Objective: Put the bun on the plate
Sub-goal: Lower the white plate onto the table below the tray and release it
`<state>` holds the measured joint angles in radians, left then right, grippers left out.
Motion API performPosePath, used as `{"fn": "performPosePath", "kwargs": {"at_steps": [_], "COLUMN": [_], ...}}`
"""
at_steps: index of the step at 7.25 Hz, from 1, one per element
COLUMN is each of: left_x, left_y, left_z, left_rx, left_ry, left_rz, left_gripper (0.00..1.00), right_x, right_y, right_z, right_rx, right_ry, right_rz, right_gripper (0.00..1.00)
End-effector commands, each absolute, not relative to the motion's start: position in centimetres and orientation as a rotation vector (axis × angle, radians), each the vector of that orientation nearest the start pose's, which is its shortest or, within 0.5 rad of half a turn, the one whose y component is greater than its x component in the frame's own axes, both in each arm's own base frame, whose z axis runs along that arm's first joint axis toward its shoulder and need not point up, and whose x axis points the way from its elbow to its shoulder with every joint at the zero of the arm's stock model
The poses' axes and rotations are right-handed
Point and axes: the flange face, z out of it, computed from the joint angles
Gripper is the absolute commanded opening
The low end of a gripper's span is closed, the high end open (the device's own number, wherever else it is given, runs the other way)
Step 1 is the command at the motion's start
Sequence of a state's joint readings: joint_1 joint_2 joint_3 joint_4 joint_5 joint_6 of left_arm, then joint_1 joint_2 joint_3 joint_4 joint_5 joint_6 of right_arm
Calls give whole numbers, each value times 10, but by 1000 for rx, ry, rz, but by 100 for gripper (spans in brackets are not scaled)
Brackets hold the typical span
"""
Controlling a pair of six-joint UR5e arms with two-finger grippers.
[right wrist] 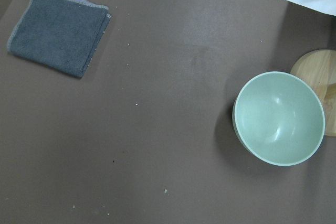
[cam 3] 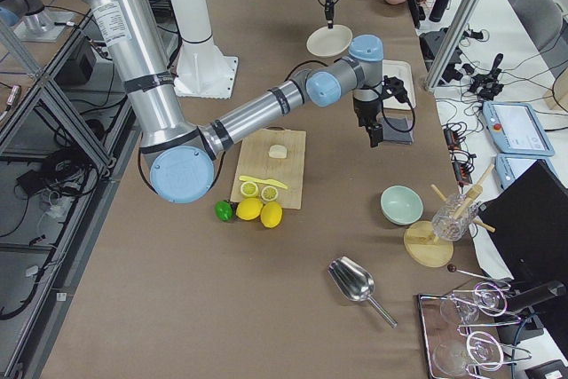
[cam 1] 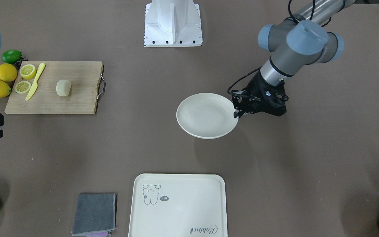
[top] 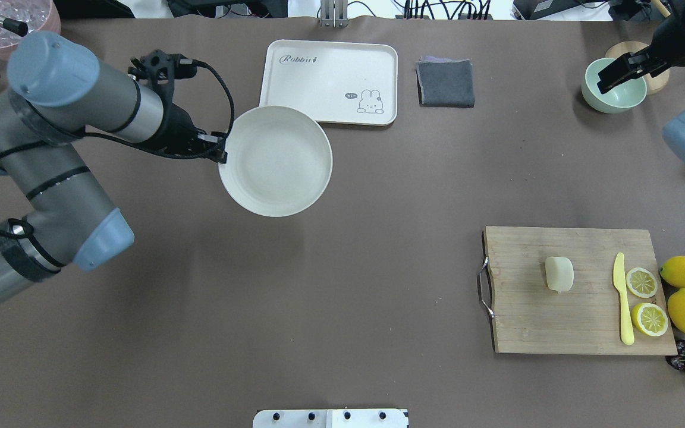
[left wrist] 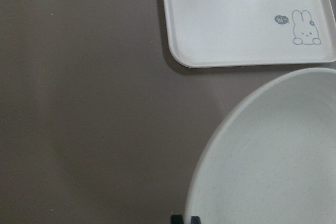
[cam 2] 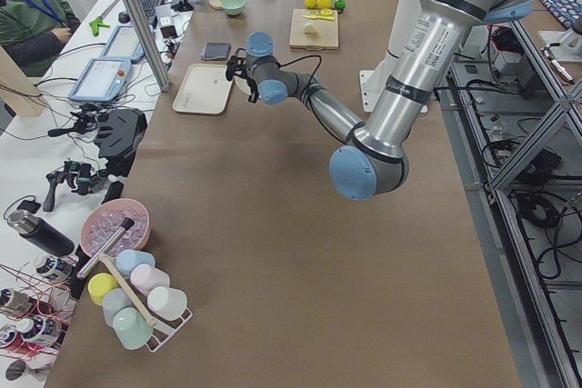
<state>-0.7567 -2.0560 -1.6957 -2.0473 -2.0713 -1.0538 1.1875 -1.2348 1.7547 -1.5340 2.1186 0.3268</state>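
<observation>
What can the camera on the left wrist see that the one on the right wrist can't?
Only the left wrist camera sees the plate, pinched at its rim by the left hand, and the tray with a bunny drawing. Only the right wrist camera sees the grey cloth, the green bowl and a wooden disc. Both see the brown table. Neither sees the bun.

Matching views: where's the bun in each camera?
Exterior front-facing: bun left of centre, on the wooden cutting board.
Overhead exterior: bun lower right, on the board.
Exterior left: bun tiny, top centre, on the board.
Exterior right: bun centre, on the board.
Left wrist-mounted: not in it.
Right wrist-mounted: not in it.
Shared landmark: the wooden cutting board under it.
</observation>
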Motion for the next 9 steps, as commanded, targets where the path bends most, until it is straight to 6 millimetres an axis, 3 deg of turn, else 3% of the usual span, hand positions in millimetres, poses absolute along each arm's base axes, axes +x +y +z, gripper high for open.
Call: {"fn": "performPosePath", "kwargs": {"at_steps": [1, 2, 4, 8, 9], "left_x": [462, 476, 498, 513, 513], "left_y": [-456, -447, -448, -439, -441], "left_z": [257, 261, 260, 263, 263], "left_rx": [262, 244, 229, 218, 251], "left_ry": [1119, 1114, 1107, 1100, 1112], "left_rz": [64, 79, 92, 116, 114], "left_gripper": [0, 0, 0, 1, 71], "right_x": [-153, -153, -151, -154, -154], "right_y": [-595, -595, -595, -599, -599], "right_z": [385, 387, 385, 386, 387], "right_rx": [331, 332, 336, 330, 328], "right_ry": [-689, -684, -683, -682, -683], "right_rz": [-209, -209, -208, -208, -208], "right_gripper": [100, 100, 100, 100, 100]}}
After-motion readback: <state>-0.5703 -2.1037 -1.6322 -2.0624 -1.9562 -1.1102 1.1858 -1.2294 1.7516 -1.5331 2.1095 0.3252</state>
